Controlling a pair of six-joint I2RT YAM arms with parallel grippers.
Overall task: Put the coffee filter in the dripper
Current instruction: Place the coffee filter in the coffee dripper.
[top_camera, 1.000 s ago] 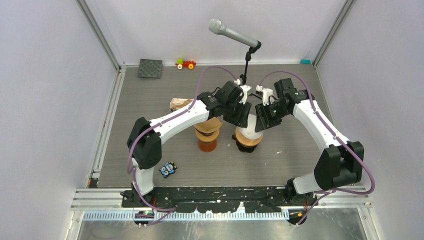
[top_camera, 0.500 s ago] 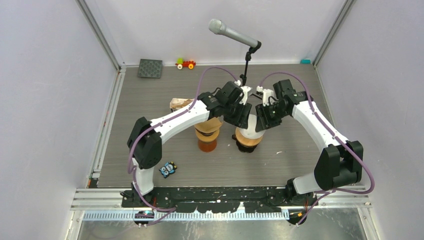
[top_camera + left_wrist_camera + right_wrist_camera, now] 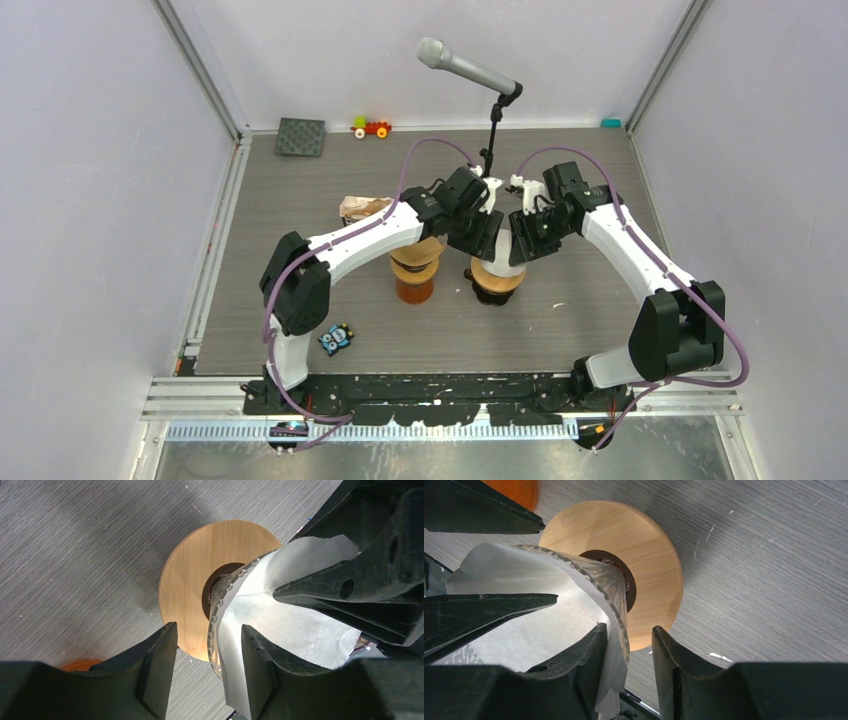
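The dripper [image 3: 497,284] is a glass cone [image 3: 596,577] on a round wooden collar [image 3: 187,572], standing mid-table. The white coffee filter [image 3: 497,258] sits inside the cone, its paper edge rising above the rim [image 3: 300,630] [image 3: 509,572]. Both grippers straddle that rim from opposite sides. My left gripper [image 3: 207,630] [image 3: 487,232] is open, with one finger inside the filter and the other outside, clear of the glass. My right gripper [image 3: 629,629] [image 3: 516,240] is open too; its inner finger lies against the paper and its outer finger stands off the cone.
A second dripper [image 3: 415,268] with a brown filter on an orange base stands just left. Behind are a microphone on a stand [image 3: 470,68], a pile of brown filters [image 3: 360,207], a black mat [image 3: 301,137] and a toy car [image 3: 371,127]. An owl toy [image 3: 337,338] lies front left.
The right gripper has narrowed a little. Both wrists have sunk slightly over the dripper, and the left arm's elbow has moved a bit right.
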